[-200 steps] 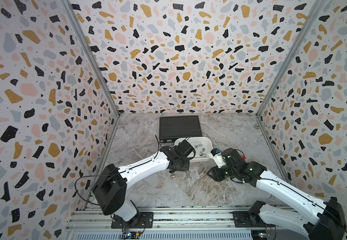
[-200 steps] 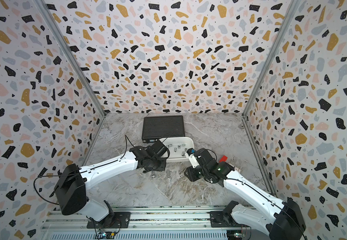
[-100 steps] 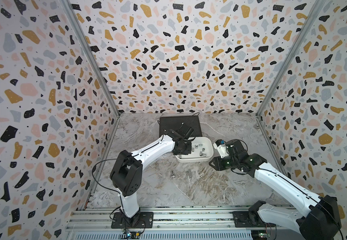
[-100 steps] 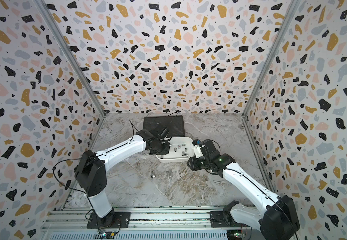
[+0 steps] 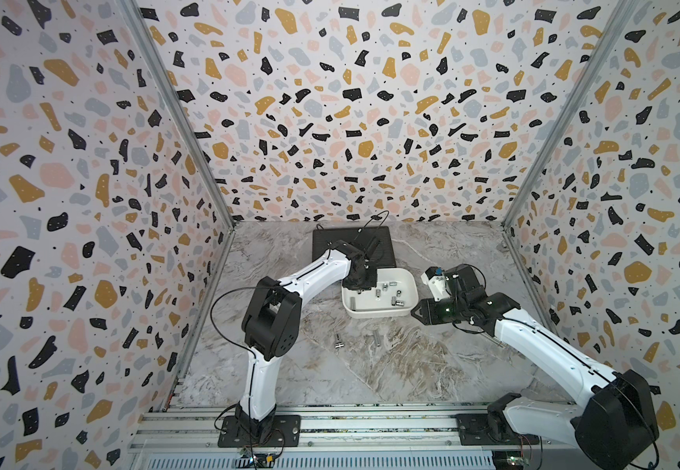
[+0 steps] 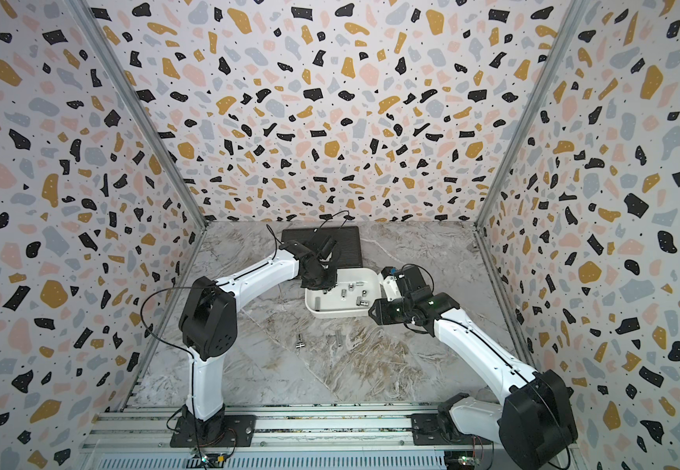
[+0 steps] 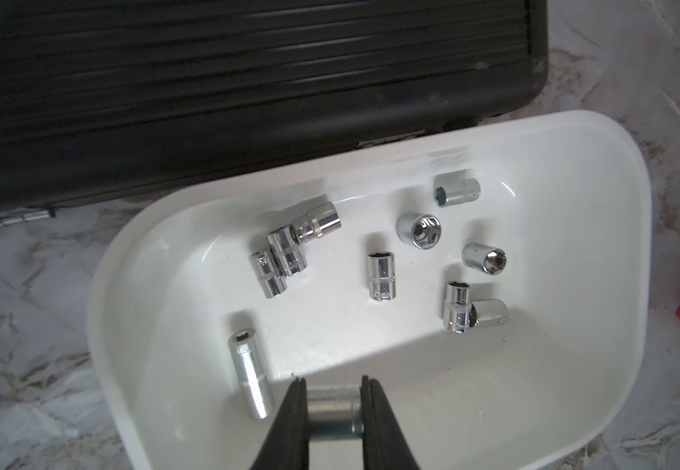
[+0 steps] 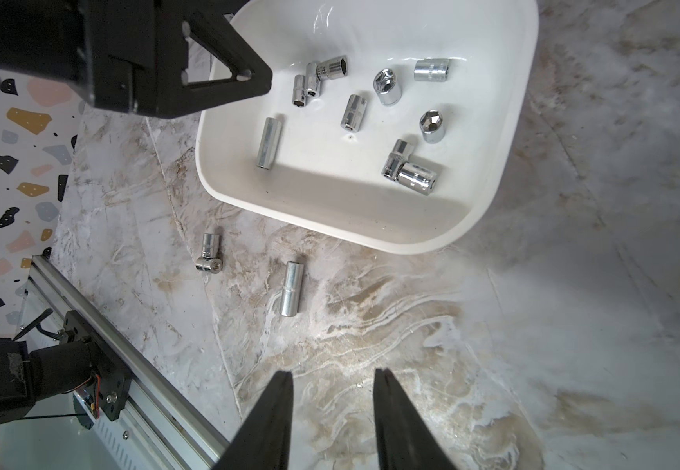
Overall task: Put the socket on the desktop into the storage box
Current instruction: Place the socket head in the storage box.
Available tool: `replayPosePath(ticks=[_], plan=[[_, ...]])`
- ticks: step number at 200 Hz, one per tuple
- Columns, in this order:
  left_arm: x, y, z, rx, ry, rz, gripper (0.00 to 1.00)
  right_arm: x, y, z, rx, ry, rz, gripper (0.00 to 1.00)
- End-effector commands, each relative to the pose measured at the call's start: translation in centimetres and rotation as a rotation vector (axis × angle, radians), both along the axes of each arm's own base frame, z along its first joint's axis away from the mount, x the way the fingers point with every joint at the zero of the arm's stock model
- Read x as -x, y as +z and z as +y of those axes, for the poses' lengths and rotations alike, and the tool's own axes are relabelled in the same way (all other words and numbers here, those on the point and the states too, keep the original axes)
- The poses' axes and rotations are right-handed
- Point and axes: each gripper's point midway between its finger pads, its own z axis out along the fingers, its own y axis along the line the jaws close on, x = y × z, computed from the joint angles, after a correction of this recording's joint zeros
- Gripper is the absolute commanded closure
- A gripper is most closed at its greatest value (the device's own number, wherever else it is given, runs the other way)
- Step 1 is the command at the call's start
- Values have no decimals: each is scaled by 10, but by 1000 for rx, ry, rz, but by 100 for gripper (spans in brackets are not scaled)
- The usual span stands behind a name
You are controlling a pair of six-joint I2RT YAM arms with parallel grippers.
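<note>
The held socket (image 7: pixel 332 415), short and chrome, lies crosswise between the tips of the left gripper (image 7: pixel 332 386), whose jaws are clamped on its two ends. It hangs inside the rim of the storage box (image 7: pixel 492 407), close to the wall on the left arm's side. Whether it touches the floor of the box cannot be told.

Ten sockets (image 7: pixel 381 276) already lie in the box. There are nine short ones: three touching in a cluster, two touching in an L, and four lying singly. The tenth is long and lies just beside the gripper tips.

Three more lie on the desktop (image 5: pixel 370 374) in front of the box, toward the arm bases. They are a pair of short sockets (image 8: pixel 210 244) touching each other and, near them, a loose long socket (image 8: pixel 292 289). Nothing lies between them and the box.

The right gripper (image 8: pixel 332 374) hovers over bare desktop just beside the box's front right corner. Its jaws are partly spread and hold nothing.

A black ribbed case (image 7: pixel 208 81) lies closed just behind the box.
</note>
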Motion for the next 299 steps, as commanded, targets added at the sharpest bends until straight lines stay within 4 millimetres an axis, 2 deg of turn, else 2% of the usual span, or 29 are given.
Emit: replayPosePath(ticks=[1, 40, 117, 134, 150, 163, 188, 299], plan=[[-7, 1, -2, 0, -18, -1, 93, -8, 17, 4, -32, 8, -36, 62], [-16, -12, -2, -17, -15, 12, 92, -8, 15, 2, -35, 3, -32, 62], [-20, -31, 1, -48, -14, 33, 88, -6, 12, -1, -34, -7, -24, 62], [-19, -33, 1, -50, -14, 37, 82, -6, 12, -1, -34, -8, -25, 62], [-19, -33, 2, -53, -11, 36, 70, -6, 12, -1, -35, -8, -24, 62], [-19, -31, 3, -52, -10, 30, 63, -5, 12, -1, -35, -8, -22, 62], [-20, -24, 4, -49, -7, 16, 56, -5, 12, -1, -37, -11, -21, 62], [-12, 10, 9, -14, -6, -46, 56, -1, 13, -3, -49, -26, -19, 62]])
